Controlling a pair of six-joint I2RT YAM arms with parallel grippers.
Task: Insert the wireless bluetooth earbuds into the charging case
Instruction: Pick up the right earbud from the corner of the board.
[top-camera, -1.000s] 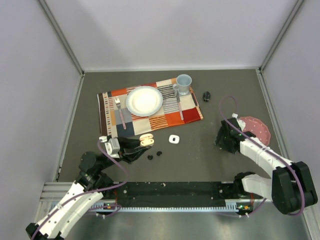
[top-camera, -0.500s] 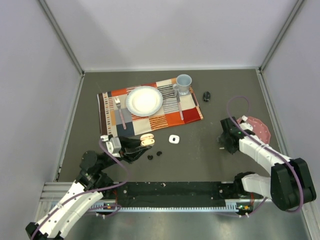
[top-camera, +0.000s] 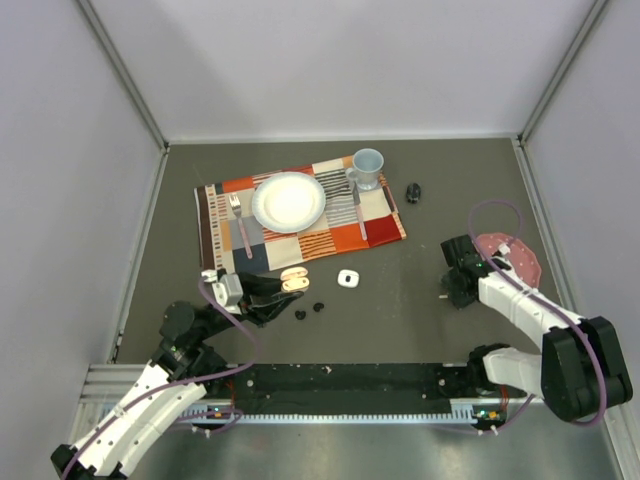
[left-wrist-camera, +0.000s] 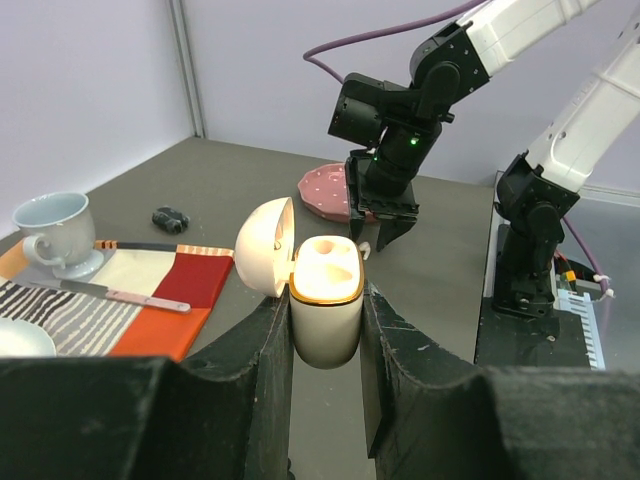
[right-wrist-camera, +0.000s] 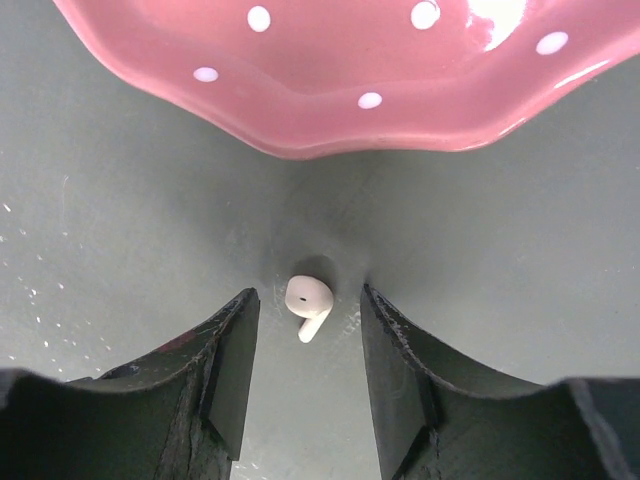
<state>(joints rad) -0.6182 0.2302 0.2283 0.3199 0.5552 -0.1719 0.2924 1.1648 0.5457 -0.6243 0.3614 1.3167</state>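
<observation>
Earbud: a white earbud (right-wrist-camera: 308, 300) with a short stem lies on the counter (right-wrist-camera: 120, 230), at the lower centre of the right wrist view. It is just below the rim of a pink dotted dish (right-wrist-camera: 330, 90), bulb toward the dish and stem toward the bottom of the frame.
Earbud and right jaws: it lies between them, roughly centred, touching neither, with bare counter on each side.
Right jaws: moderately parted, holding nothing.
Left jaws: clamped on the body of the charging case (left-wrist-camera: 326, 300), which stands upright with its lid hinged open and its mouth facing up.
Case's place: near the middle of the top view, just below the placemat (top-camera: 340, 225).
Other earbuds: two black earbuds (top-camera: 300, 314) lie on the counter just beside the case.
Handling: probably very light, hard and glossy, so a pinch on its rounded sides could squirt it out or flick it away.
Where to hold: likely across the bulb, leaving the stem free for the socket.
</observation>
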